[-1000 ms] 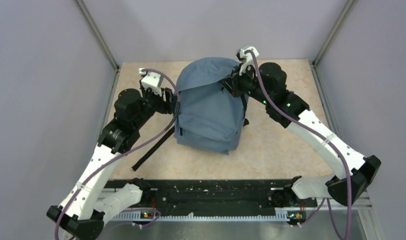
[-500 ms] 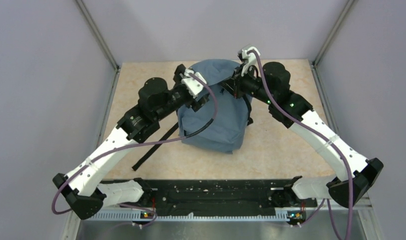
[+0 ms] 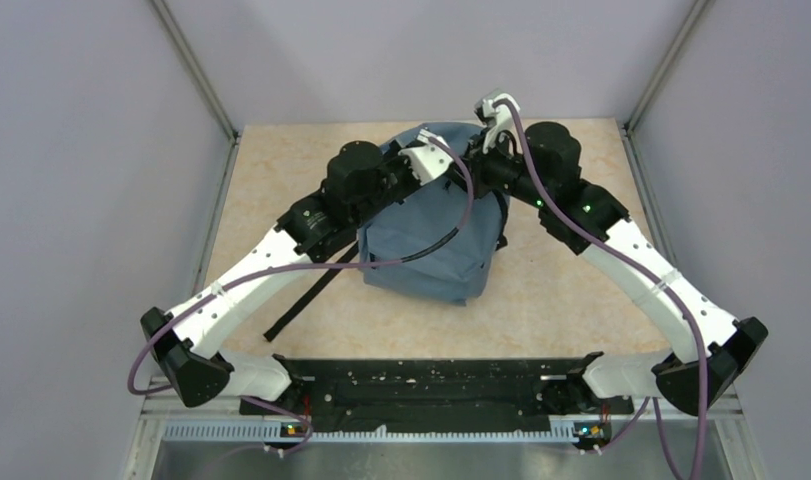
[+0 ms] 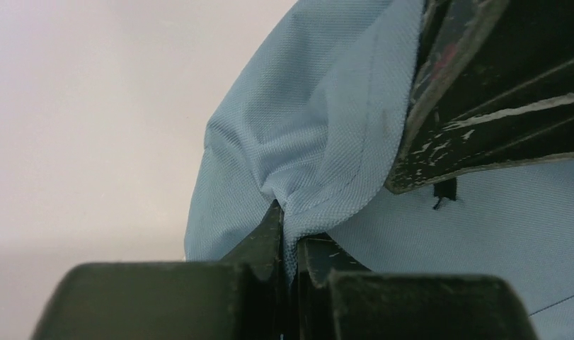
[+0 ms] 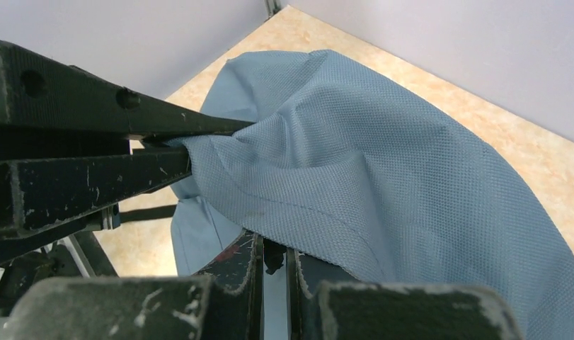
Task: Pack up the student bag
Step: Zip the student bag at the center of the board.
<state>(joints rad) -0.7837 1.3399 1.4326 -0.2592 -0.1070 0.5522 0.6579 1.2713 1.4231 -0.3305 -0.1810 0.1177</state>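
The student bag (image 3: 431, 250), dusty blue, stands at the middle of the table with its top flap (image 5: 383, 156) pulled up. My left gripper (image 4: 289, 230) reaches across the bag's top from the left and is shut on a bunched fold of the flap's stitched edge (image 4: 326, 127). My right gripper (image 5: 273, 248) is shut on the flap's lower edge, with a small black piece showing between its tips. The two grippers sit close together over the bag, the left gripper (image 3: 449, 160) just left of the right gripper (image 3: 478, 165). The bag's inside is hidden.
A black strap (image 3: 301, 305) trails from the bag toward the near left across the tan table (image 3: 571, 290). Grey walls with metal corner posts (image 3: 196, 75) close in the back and both sides.
My left arm has swung right from beside the bag to over its top, and its jaws have shut on the flap. The right gripper has kept its grip in place.
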